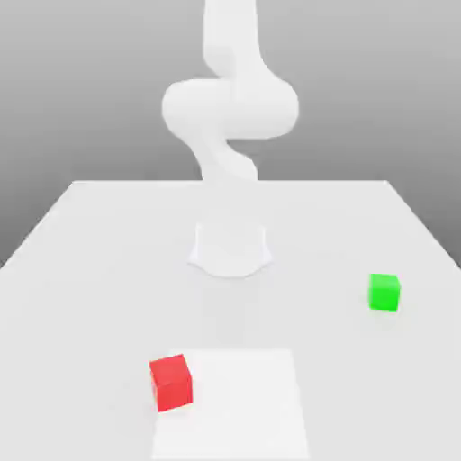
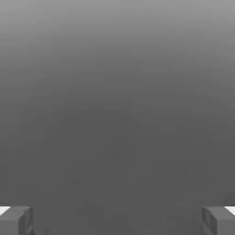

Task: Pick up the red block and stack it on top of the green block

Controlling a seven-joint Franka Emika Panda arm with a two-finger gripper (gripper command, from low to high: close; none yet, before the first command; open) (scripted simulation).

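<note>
So the claw [image 2: 117,220] has its two fingers [image 2: 16,220] spread wide apart in the hand view, one grey tip at each side of the picture, with nothing between them but plain grey background, so it's holding nothing. No block sits between or near the tips there, and I can't tell from the exterior view exactly where the claw hangs, since the white arm [image 1: 230,103] rises from its round base [image 1: 230,250] and runs out of the picture at the top. The red block [image 1: 171,381] lies flat on the white surface [image 1: 90,270], toward the near edge and a bit to the exterior view's left, touching the left edge of a slightly brighter square patch [image 1: 239,405]. The green block [image 1: 384,292] sits well apart from it, off to the exterior view's right and farther back, fairly near the surface's right edge. Plenty of open room lies around both blocks and between them. Neither block nor the arm carries any readable writing or labels.
</note>
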